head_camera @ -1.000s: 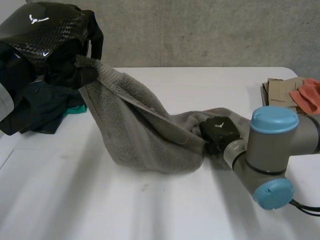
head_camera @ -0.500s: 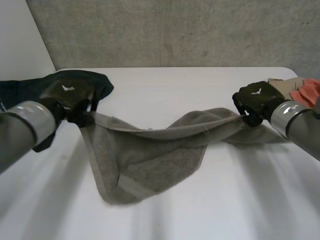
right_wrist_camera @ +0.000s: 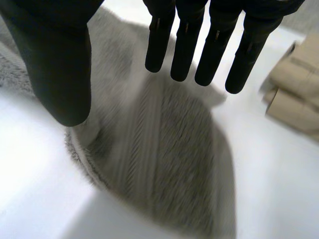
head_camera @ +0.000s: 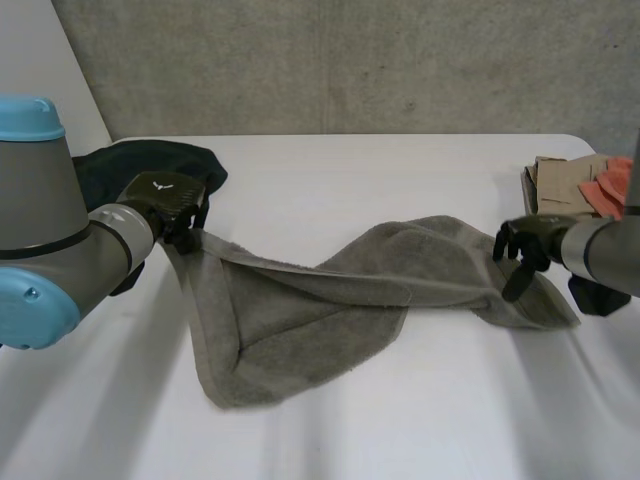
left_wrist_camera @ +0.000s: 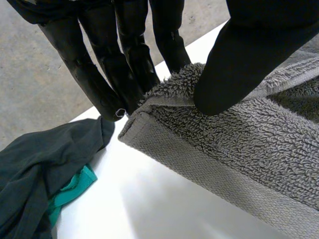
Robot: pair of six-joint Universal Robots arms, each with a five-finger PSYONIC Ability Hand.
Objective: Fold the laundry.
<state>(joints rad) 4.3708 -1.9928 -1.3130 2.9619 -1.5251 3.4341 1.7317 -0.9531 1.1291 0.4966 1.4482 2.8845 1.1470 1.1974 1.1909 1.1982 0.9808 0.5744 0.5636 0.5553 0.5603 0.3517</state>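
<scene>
Left hand (head_camera: 163,197) pinches raised corner of grey terry towel (head_camera: 320,310) on white surface (head_camera: 420,420); right hand (head_camera: 522,248) fingers straight over opposite end, gripping nothing.

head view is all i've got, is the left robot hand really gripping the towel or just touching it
Observer: It is gripping. In the left wrist view the left robot hand pinches a hemmed corner of the towel, with the thumb on top and the fingers behind the edge.
Operator: ok and the right robot hand, has it got the other end
Observer: No. In the right wrist view the right robot hand is open. Its fingers are straight, its thumb is held apart, and the towel lies on the table below them, not held.
</scene>
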